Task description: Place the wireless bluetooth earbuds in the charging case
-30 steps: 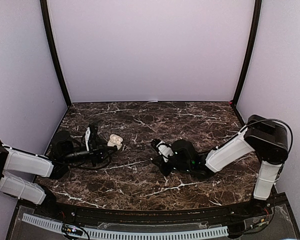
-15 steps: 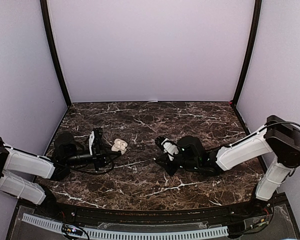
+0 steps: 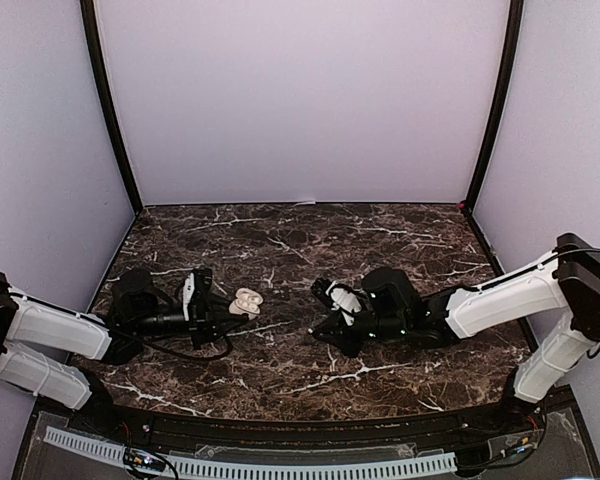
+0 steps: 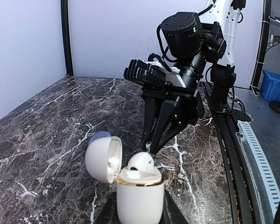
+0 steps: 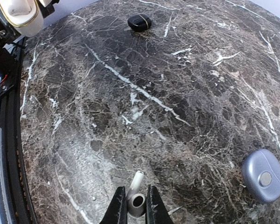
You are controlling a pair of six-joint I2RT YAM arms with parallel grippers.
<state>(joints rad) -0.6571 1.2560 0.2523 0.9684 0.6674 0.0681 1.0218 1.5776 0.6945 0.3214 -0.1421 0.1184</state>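
My left gripper (image 4: 140,212) is shut on the base of a white charging case (image 4: 140,193) with a gold rim, held upright with its lid (image 4: 101,156) open to the left. One white earbud (image 4: 141,161) sits in the case's mouth. The case also shows in the top view (image 3: 246,302), held by my left gripper (image 3: 220,308). My right gripper (image 5: 136,190) is shut on a second white earbud (image 5: 138,202), stem pointing ahead, well above the marble. In the left wrist view that gripper (image 4: 151,147) hangs a short way beyond the case, its earbud (image 4: 148,145) at its tips.
On the dark marble table (image 3: 280,240), in the right wrist view, a black oval case (image 5: 139,22) lies far ahead and a grey-blue case (image 5: 263,175) lies to the right. The white case (image 5: 18,14) shows at that view's top left. Purple walls enclose three sides.
My left gripper has carried the white case to the right and nearer the front. My right gripper, shut on its earbud, has shifted slightly right and nearer, its arm stretching out.
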